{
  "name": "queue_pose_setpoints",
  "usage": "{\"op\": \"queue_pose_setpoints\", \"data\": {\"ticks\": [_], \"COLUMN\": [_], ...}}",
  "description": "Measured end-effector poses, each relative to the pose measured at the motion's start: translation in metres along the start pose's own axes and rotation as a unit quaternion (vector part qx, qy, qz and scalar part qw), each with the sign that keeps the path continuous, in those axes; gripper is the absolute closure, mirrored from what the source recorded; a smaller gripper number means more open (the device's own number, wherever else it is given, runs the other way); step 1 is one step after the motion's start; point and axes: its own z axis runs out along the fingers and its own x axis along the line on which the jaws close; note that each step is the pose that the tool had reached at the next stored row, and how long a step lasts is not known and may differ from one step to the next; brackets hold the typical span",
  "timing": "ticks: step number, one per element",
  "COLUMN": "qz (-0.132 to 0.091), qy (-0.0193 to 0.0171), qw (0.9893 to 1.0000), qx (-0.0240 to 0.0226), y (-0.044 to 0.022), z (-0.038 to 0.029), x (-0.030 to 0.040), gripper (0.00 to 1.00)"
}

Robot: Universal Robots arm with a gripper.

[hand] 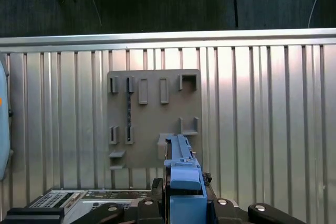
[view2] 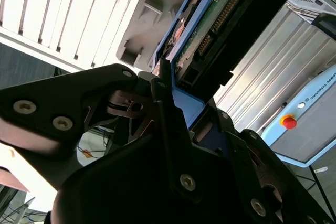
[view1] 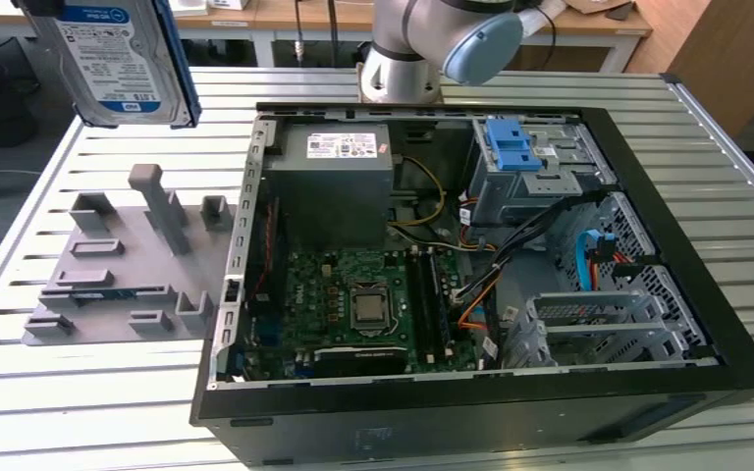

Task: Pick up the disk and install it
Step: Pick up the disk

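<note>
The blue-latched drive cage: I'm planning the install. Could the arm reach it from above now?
Probably yes: the case lies open, nothing covers the cage, though cables run close beside it. The tool grips the disk, clear of the case.

**Disk (view1: 115, 59) hanging clear of the bench (view1: 89, 412)**

The disk is hanging upright at the exterior view's upper left, its blue-and-white label facing the camera and its top running out of frame. Below it in the picture, a grey fixture (view1: 122, 285) is lying flat on the slatted bench. Just beside the fixture, toward the exterior view's right, an open computer case (view1: 482, 412) is sitting, the arm (view1: 430, 49) standing behind it.
</note>
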Motion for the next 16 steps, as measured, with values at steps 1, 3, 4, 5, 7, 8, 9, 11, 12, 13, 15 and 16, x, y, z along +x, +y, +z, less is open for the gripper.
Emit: {"op": "queue_pose_setpoints", "data": {"ticks": [1, 3, 4, 5, 7, 8, 9, 11, 12, 13, 15, 16], "qz": [0.000, 0.000, 0.000, 0.000, 0.000, 0.000, 0.000, 0.000, 0.000, 0.000, 0.000, 0.000], "qy": [0.0000, 0.0000, 0.0000, 0.0000, 0.0000, 0.0000, 0.0000, 0.0000, 0.0000, 0.0000, 0.0000, 0.0000], "qw": [1.0000, 1.0000, 1.0000, 1.0000, 1.0000, 1.0000, 1.0000, 1.0000, 1.0000, 1.0000, 1.0000, 1.0000], "qx": [0.0000, 0.0000, 0.0000, 0.0000, 0.0000, 0.0000, 0.0000, -0.0001, 0.0000, 0.0000, 0.0000, 0.0000], "y": [-0.0012, -0.0038, -0.0050, -0.0062, -0.0086, -0.0099, -0.0112, -0.0136, -0.0148, -0.0161, -0.0185, -0.0196], "z": [0.0000, 0.0000, 0.0000, 0.0000, 0.0000, 0.0001, 0.0001, 0.0000, 0.0001, 0.0001, 0.0001, 0.0001], "x": [0.0003, 0.0008, 0.0011, 0.0014, 0.0019, 0.0022, 0.0024, 0.0029, 0.0031, 0.0033, 0.0037, 0.0039], "gripper": [0.64, 0.64, 0.64, 0.64, 0.64, 0.64, 0.64, 0.64, 0.64, 0.64, 0.64, 0.64]}}
